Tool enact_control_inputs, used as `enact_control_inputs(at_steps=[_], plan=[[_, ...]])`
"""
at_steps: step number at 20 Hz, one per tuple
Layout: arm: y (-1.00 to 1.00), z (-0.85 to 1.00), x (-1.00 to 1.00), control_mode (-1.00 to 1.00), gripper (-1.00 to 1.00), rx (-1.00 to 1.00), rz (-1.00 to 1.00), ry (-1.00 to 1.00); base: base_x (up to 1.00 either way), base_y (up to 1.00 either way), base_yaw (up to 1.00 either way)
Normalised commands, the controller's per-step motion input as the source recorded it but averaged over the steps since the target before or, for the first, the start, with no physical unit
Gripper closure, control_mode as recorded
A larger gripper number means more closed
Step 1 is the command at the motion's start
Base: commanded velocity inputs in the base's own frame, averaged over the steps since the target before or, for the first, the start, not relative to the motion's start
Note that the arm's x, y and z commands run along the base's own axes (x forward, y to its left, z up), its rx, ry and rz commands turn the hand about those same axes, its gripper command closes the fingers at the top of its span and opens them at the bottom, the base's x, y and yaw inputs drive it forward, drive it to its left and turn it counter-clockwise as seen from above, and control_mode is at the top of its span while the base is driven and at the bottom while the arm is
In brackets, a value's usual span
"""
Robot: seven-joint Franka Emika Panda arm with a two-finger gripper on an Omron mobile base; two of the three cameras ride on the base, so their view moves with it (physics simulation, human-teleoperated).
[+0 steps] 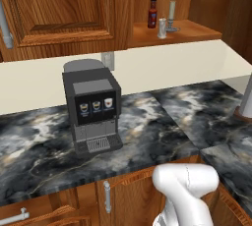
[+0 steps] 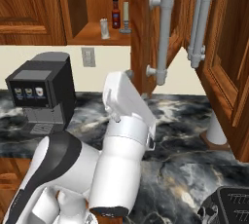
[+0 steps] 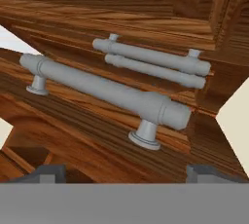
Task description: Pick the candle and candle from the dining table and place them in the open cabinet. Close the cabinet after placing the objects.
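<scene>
Both candles (image 1: 167,21) already on cabinet shelf (image 2: 90,33) beside dark-capped bottle (image 2: 115,13). End effector (image 3: 126,172) wide open, empty, facing door handle (image 3: 104,91) for closing push.

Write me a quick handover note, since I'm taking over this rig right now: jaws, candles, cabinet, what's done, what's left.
Gripper: jaws open, holding nothing, facing the long silver handle of the open cabinet door.
Candles: both stand on the cabinet shelf, the short candle in front and the tall candle behind it, beside a small bottle with a dark cap.
Done: both candles placed in the cabinet.
Left: close the door; it is not yet gripped, so grasping or pushing it shut is probably the next move.
</scene>
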Motion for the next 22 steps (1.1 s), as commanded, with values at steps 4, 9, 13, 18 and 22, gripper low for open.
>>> enact_control_inputs(at_steps=[4,9,13,18,22], plan=[[0.91,-0.26,0.04,-1.0,-1.0,-0.14,0.0,-0.12,0.0,0.0,0.0],[0.73,-0.15,0.12,-1.0,-1.0,-0.1,0.0,-0.1,0.0,0.0,0.0],[0.29,0.0,0.35,-1.0,-1.0,-0.05,0.0,-0.08,0.0,0.0,0.0],[0.01,0.13,0.52,-1.0,-1.0,-0.03,0.0,-0.09,0.0,0.0,0.0],[0.01,0.09,0.63,-1.0,-1.0,0.0,0.0,-0.06,0.0,0.0,0.0]])
